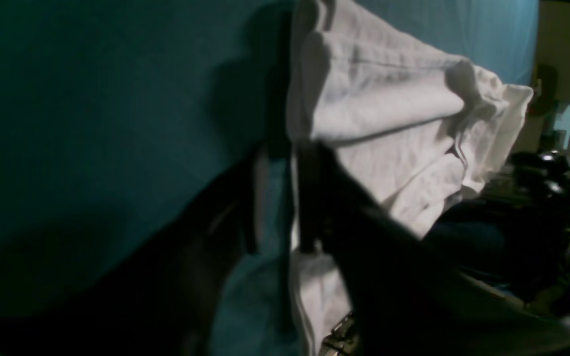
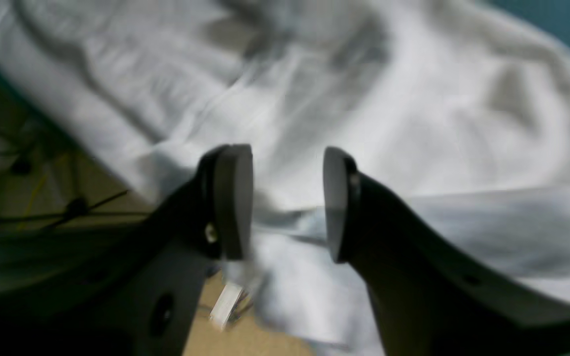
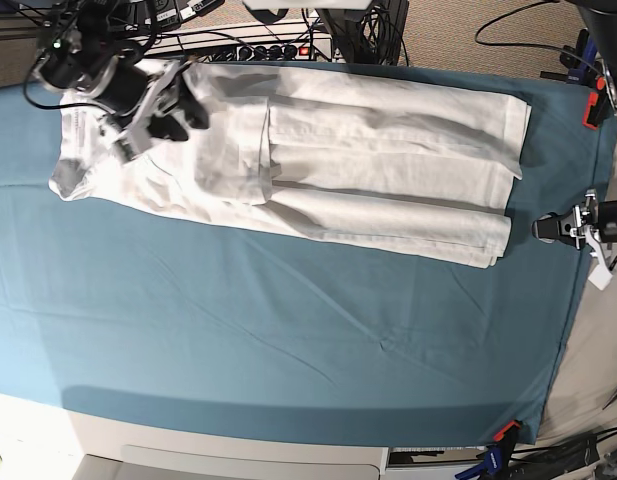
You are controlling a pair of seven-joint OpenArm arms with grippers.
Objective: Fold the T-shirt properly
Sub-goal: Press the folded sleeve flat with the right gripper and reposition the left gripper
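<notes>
We see the T-shirt [image 3: 318, 160] lying across the far half of the bench [image 3: 288, 340], on the teal cloth [image 3: 238, 320], folded lengthwise into a long band with the sleeves tucked in. One end sits near the far-left corner in the base view, the other near the far-right edge.

Right end effector [image 2: 287, 202] hovers over the shirt's left end in the base view: pads [image 2: 233, 198] clearly apart, nothing between them, white fabric below (wrist view is blurred).

Left end effector's fingers are just inside the bench's right edge in the base view, just beside the shirt's other end. In its wrist view the fingers [image 1: 309, 198] are dark silhouettes against the fabric edge; we can't tell whether they're parted or pinching cloth.
</notes>
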